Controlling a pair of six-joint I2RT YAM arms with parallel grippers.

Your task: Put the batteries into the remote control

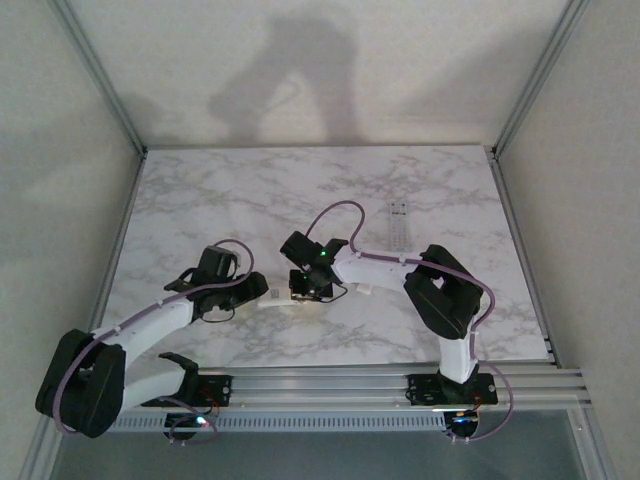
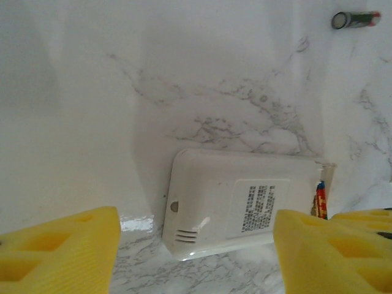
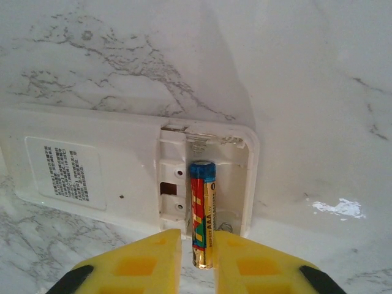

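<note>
The white remote control [image 3: 104, 168] lies face down, its battery compartment [image 3: 229, 177] uncovered. My right gripper [image 3: 199, 251] is shut on a battery [image 3: 202, 208] with a red, yellow and blue label. That battery's blue end reaches into the compartment and its lower end sticks out over the remote's edge. My left gripper [image 2: 196, 245] is open, its yellow fingers [image 2: 58, 251] standing wide on either side of the remote's [image 2: 236, 205] other end. Another battery [image 2: 355, 19] lies loose on the table beyond. From above, both grippers [image 1: 258, 290] [image 1: 312, 285] meet over the remote [image 1: 282, 303].
A second, slim white remote [image 1: 398, 225] lies farther back on the right of the marble table [image 1: 200, 200]. Metal frame posts and grey walls close in the table's sides and back.
</note>
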